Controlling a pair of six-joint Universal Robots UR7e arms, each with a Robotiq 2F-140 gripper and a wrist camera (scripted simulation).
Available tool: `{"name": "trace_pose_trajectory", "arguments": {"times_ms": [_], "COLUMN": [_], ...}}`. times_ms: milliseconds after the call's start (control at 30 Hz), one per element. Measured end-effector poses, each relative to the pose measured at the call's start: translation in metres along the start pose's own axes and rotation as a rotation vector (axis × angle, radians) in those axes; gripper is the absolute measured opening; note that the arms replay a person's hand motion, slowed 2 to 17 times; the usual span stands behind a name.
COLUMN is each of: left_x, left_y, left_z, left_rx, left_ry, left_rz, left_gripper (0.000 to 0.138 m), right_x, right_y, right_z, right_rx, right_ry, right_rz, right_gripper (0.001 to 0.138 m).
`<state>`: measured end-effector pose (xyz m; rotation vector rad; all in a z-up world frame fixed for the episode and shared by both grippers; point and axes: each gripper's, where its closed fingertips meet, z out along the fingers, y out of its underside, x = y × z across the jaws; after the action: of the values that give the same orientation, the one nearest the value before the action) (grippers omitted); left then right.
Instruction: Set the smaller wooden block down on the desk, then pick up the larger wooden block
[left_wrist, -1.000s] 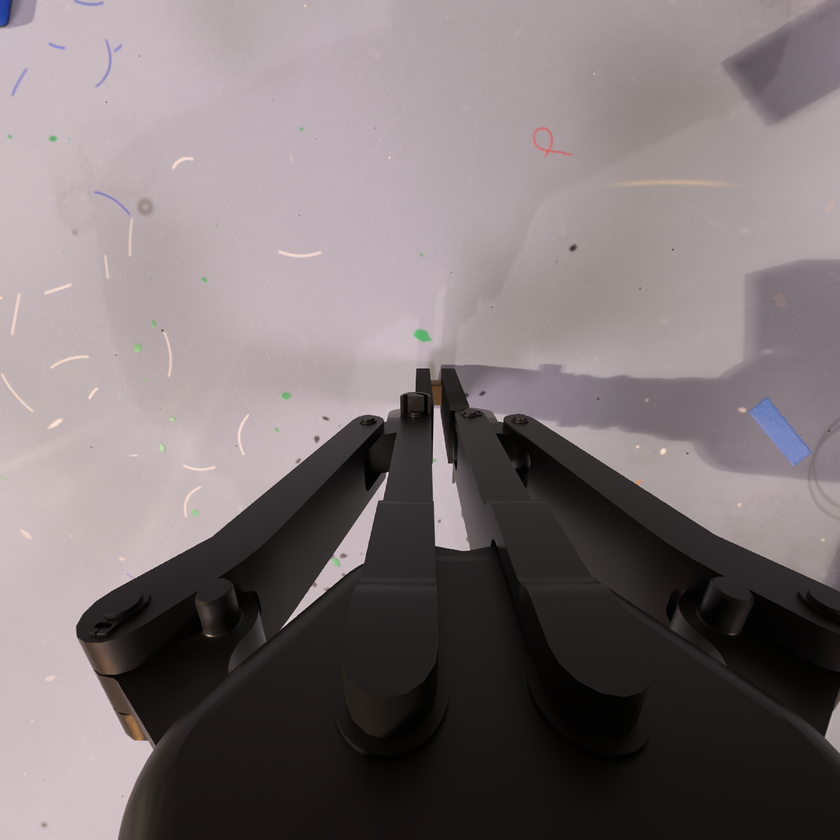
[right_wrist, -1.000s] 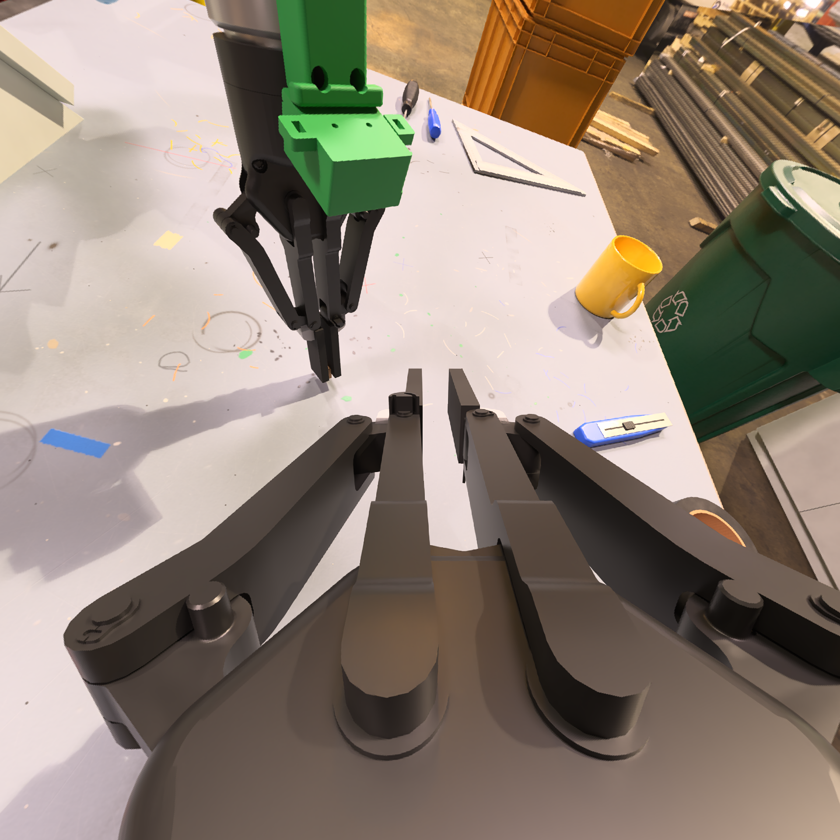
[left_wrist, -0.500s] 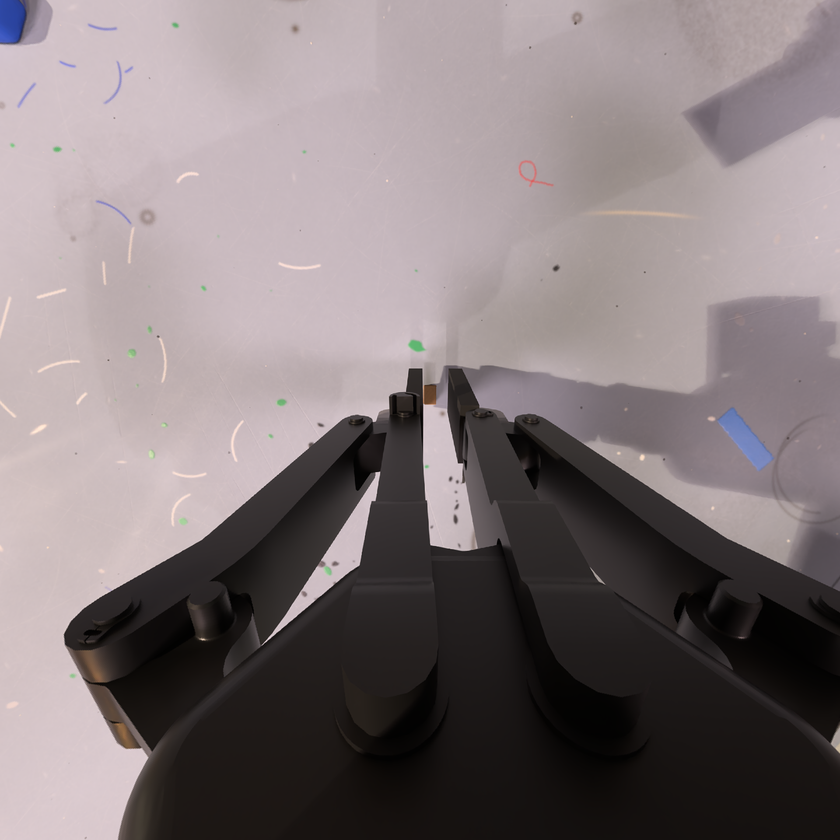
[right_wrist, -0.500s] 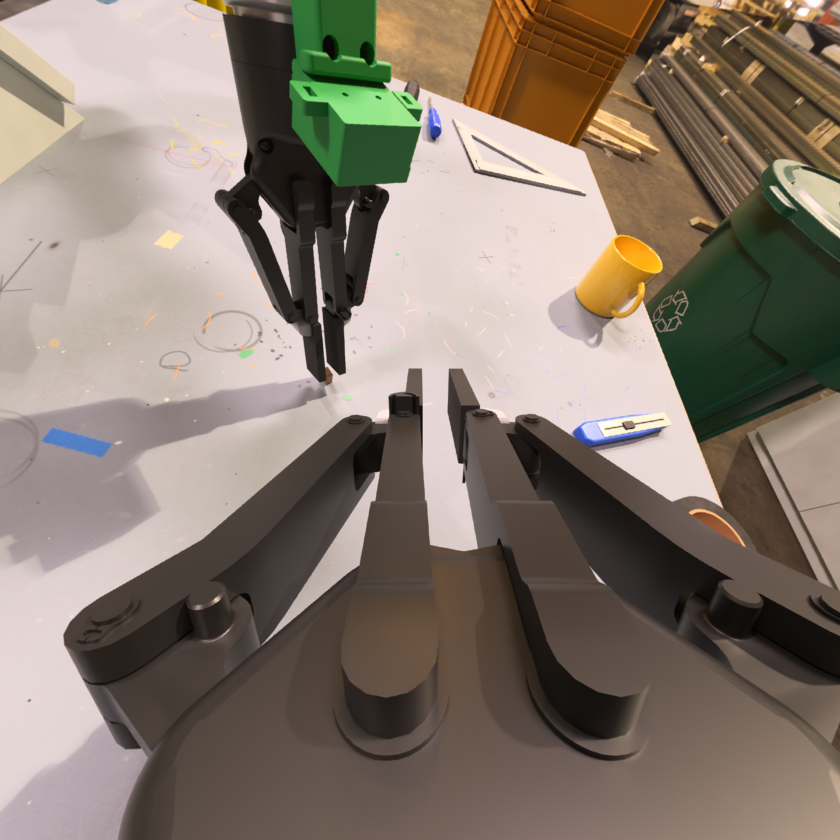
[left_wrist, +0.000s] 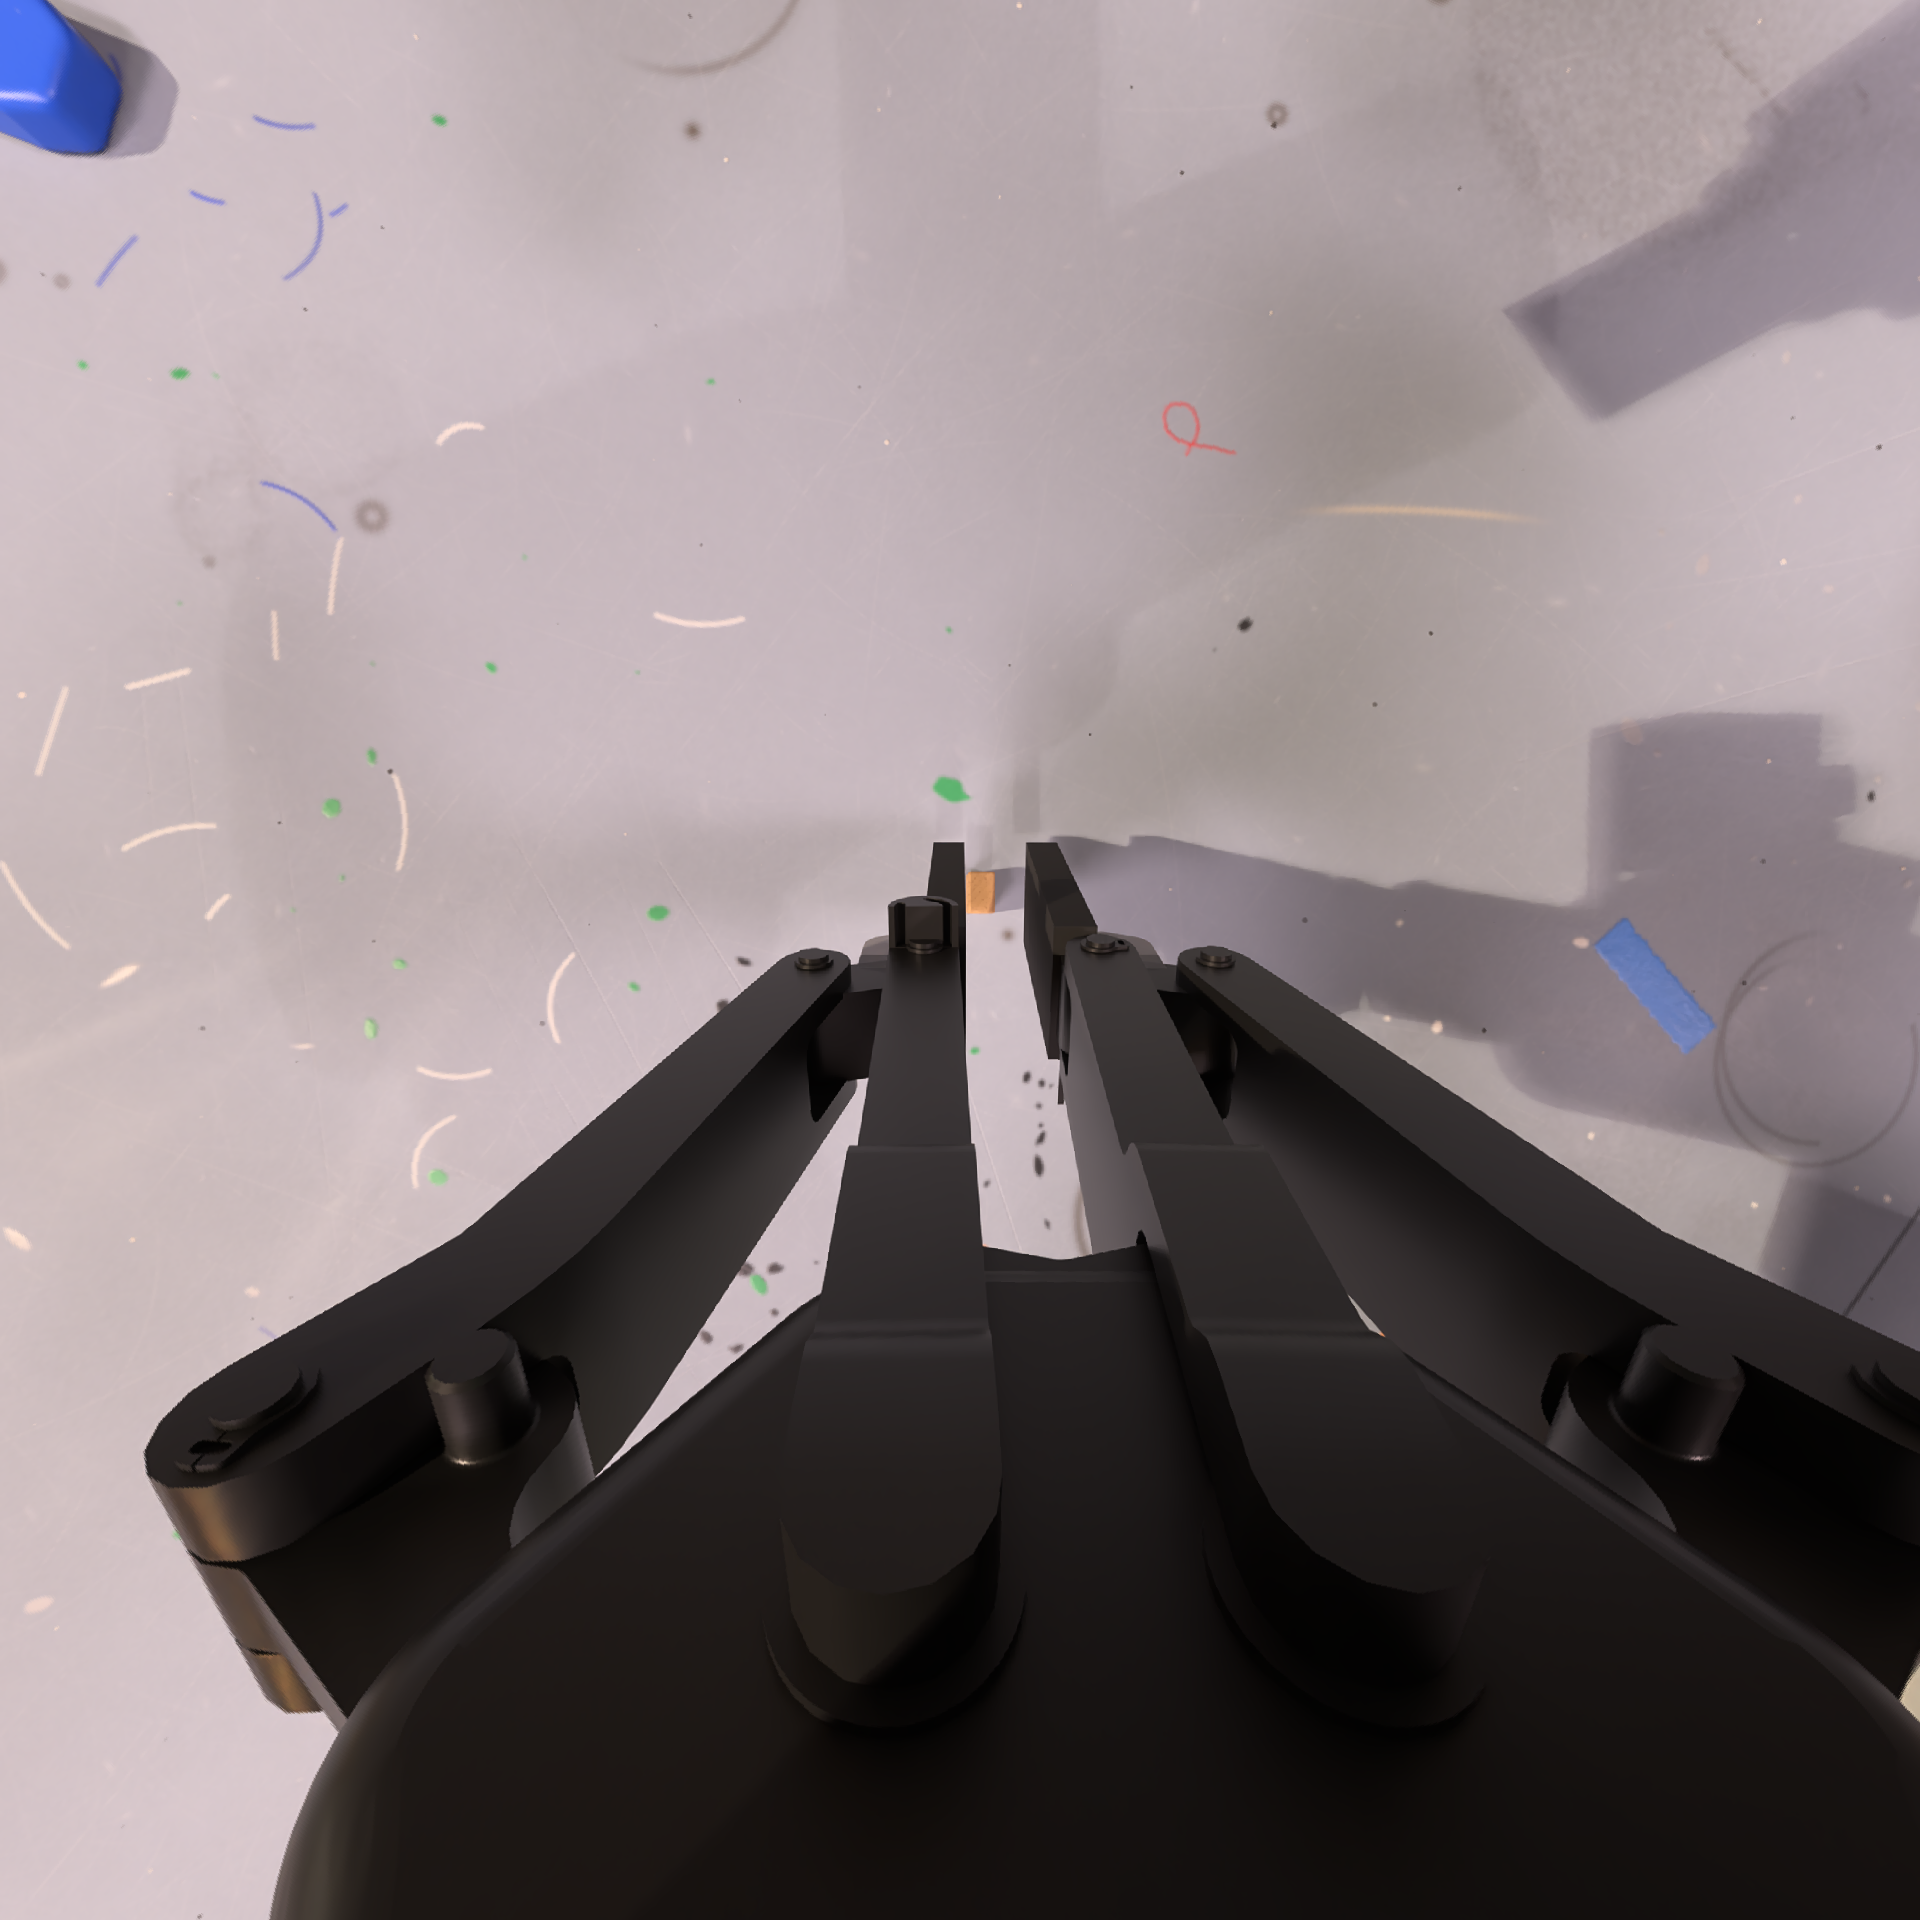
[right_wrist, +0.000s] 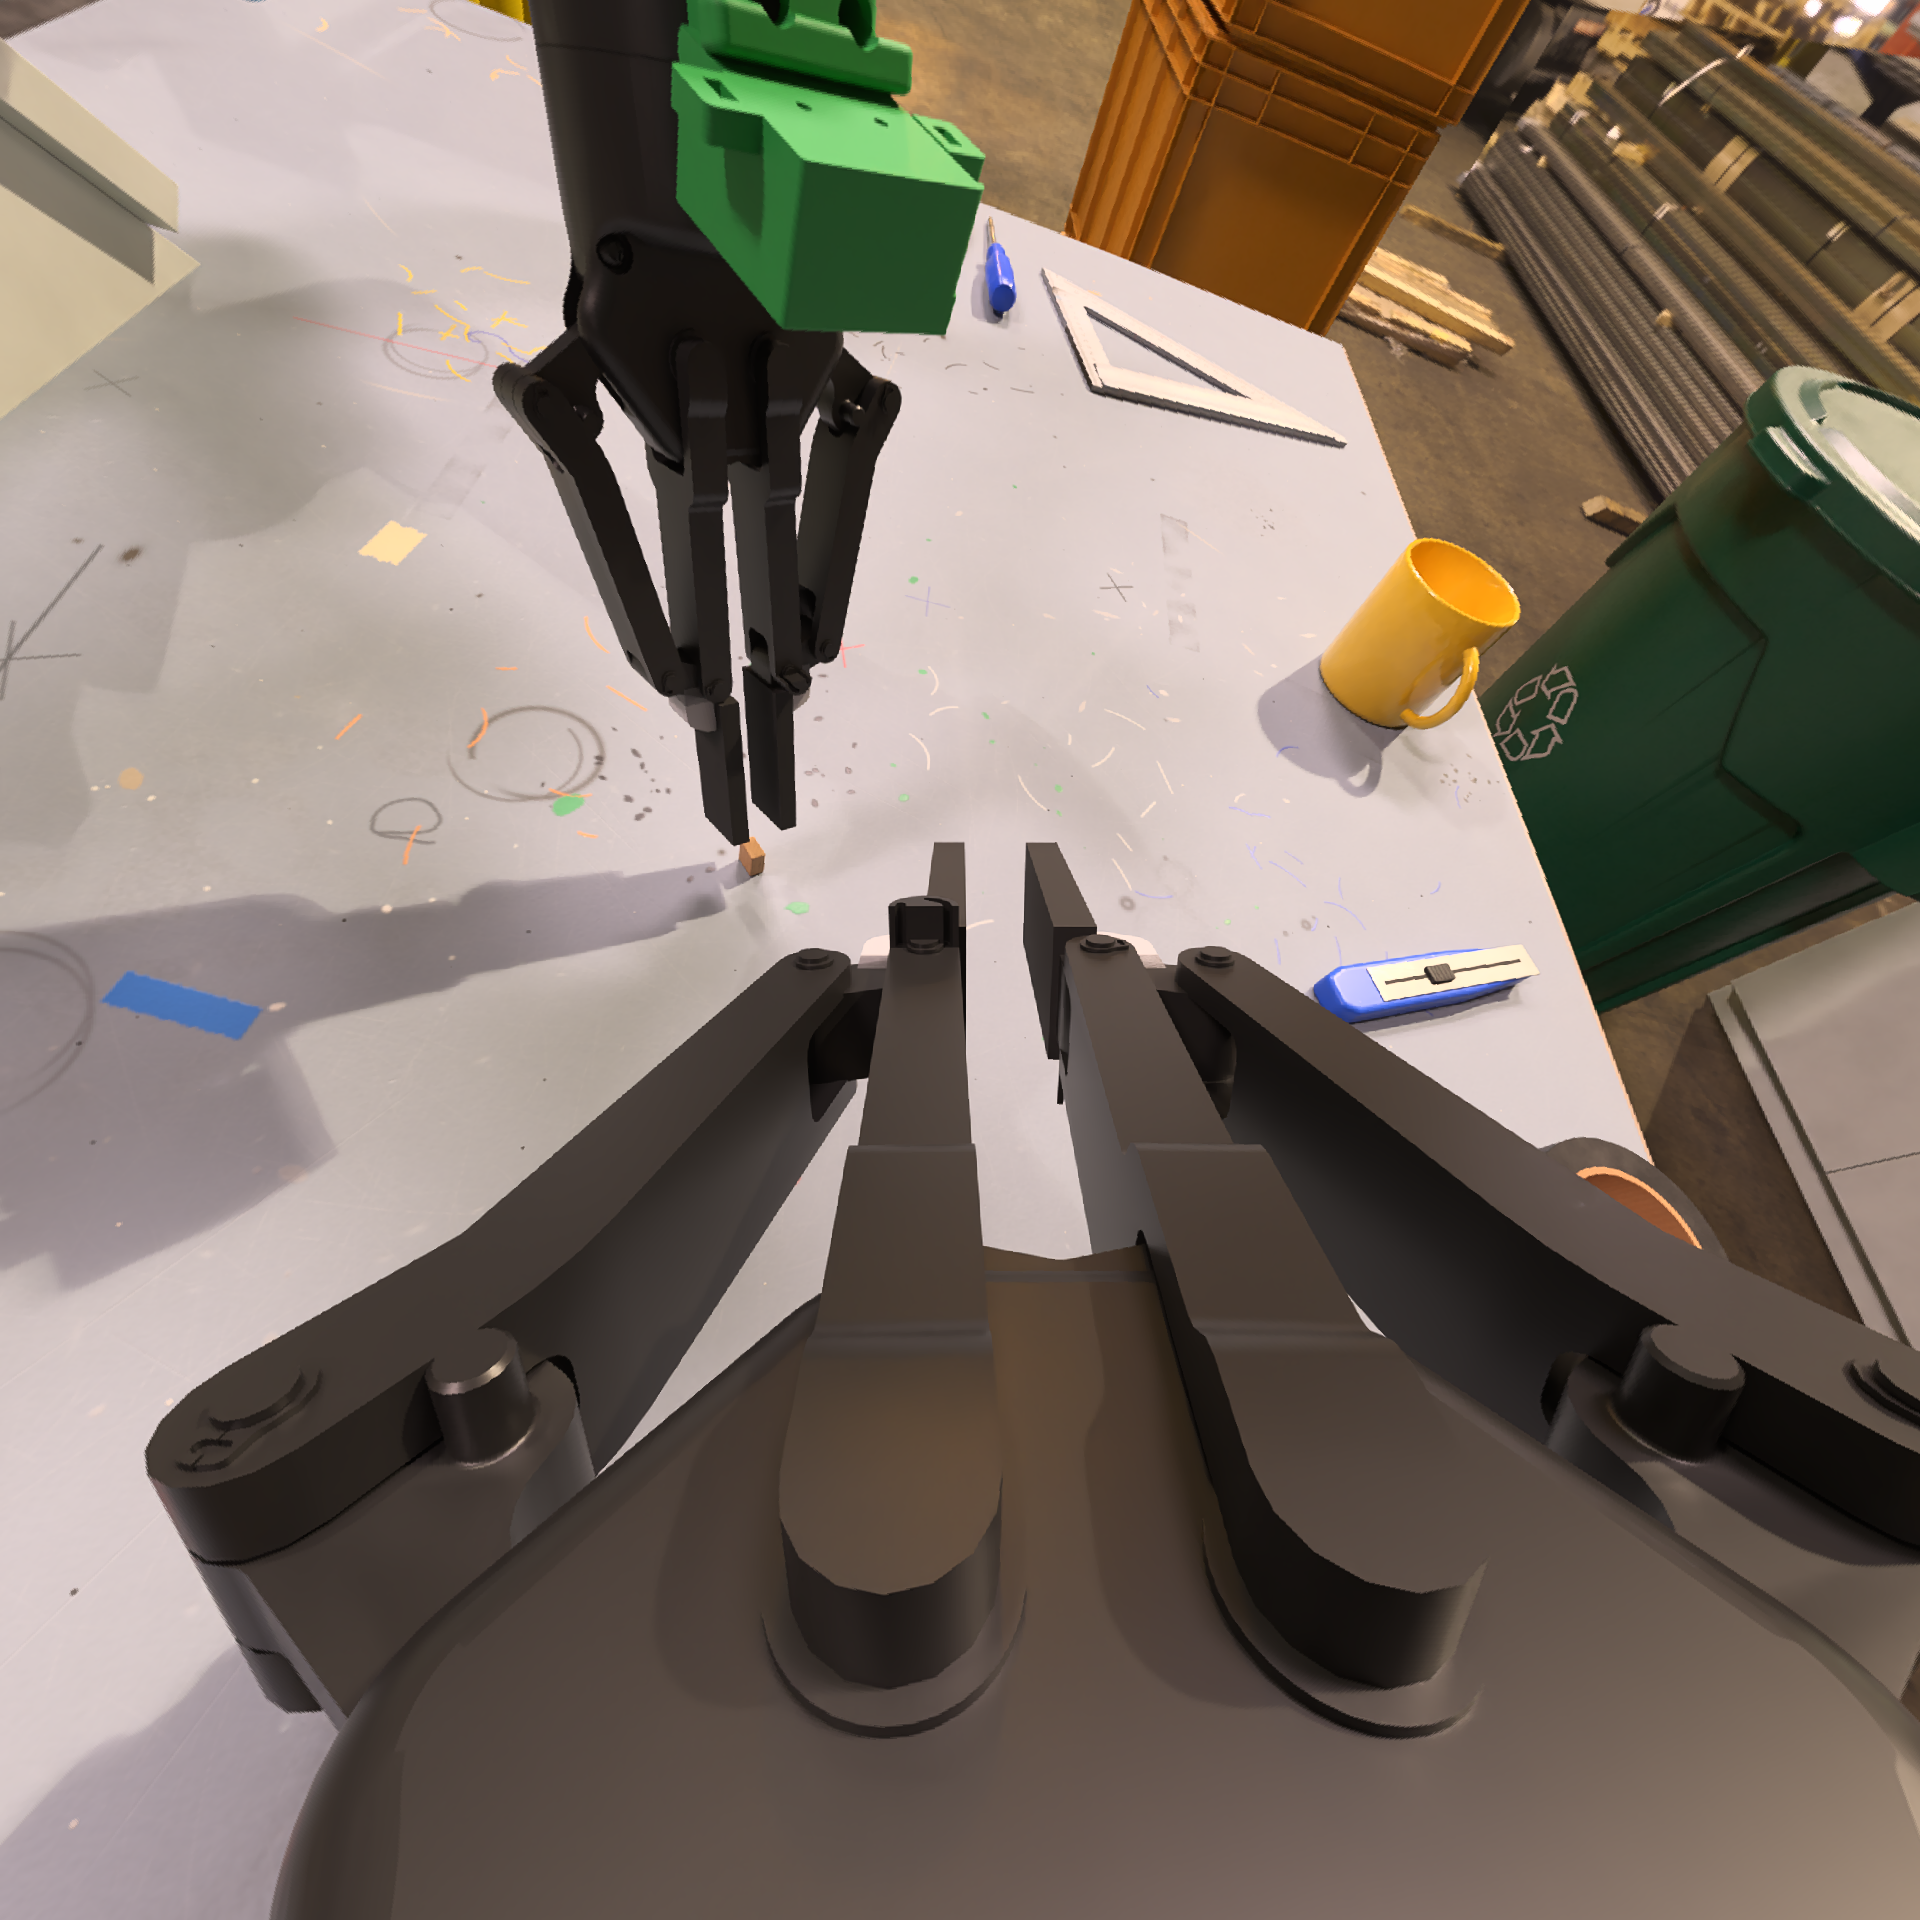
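The left hand (left_wrist: 992, 883) has its fingers parted, with a narrow gap between them and nothing clamped. The smaller wooden block (left_wrist: 980, 892) shows in that gap, close against the inner face of one finger; whether it touches that finger cannot be told from the left wrist view. The right wrist view settles the rest: the block (right_wrist: 752, 858) sits on the table (right_wrist: 1039, 623) just below the left hand's fingertips (right_wrist: 727, 800) and apart from them, so it appears released. The first step looks done, and the step in hand is clearing the left hand away from the block.

The right hand (right_wrist: 992, 883) hangs over the table near the block, its fingers slightly apart and empty.

The next move calls for finding the larger wooden block, which neither view shows. Whichever hand takes it would likely need to spread wider than either stands now.

Beyond the left hand, its own view gives only table surface, flecks of colour, a blue strip of tape (left_wrist: 1652, 985) and a corner of a blue object (left_wrist: 57, 99). The right wrist view alone shows, farther out, a blue utility knife (right_wrist: 1423, 977), a yellow mug (right_wrist: 1418, 634), a set square (right_wrist: 1174, 358) and a blue-handled screwdriver (right_wrist: 1000, 275).
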<state>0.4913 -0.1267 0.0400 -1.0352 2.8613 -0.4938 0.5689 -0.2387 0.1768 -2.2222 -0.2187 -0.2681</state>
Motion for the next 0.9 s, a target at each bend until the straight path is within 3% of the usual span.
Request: {"name": "trace_pose_trajectory", "arguments": {"times_ms": [400, 900], "left_x": [-0.008, -0.020], "left_y": [0.000, 0.005], "left_z": [-0.025, -0.073], "left_rx": [0.050, 0.151], "left_ry": [-0.045, -0.120], "left_rz": [-0.007, -0.038], "left_gripper": [0.014, 0.014], "right_x": [-0.002, -0.002], "right_y": [-0.001, -0.002], "right_z": [0.000, 0.000], "right_rx": [-0.001, 0.001], "right_ry": [-0.001, -0.001], "right_rz": [-0.007, -0.011], "right_gripper": [0.016, 0.016]}}
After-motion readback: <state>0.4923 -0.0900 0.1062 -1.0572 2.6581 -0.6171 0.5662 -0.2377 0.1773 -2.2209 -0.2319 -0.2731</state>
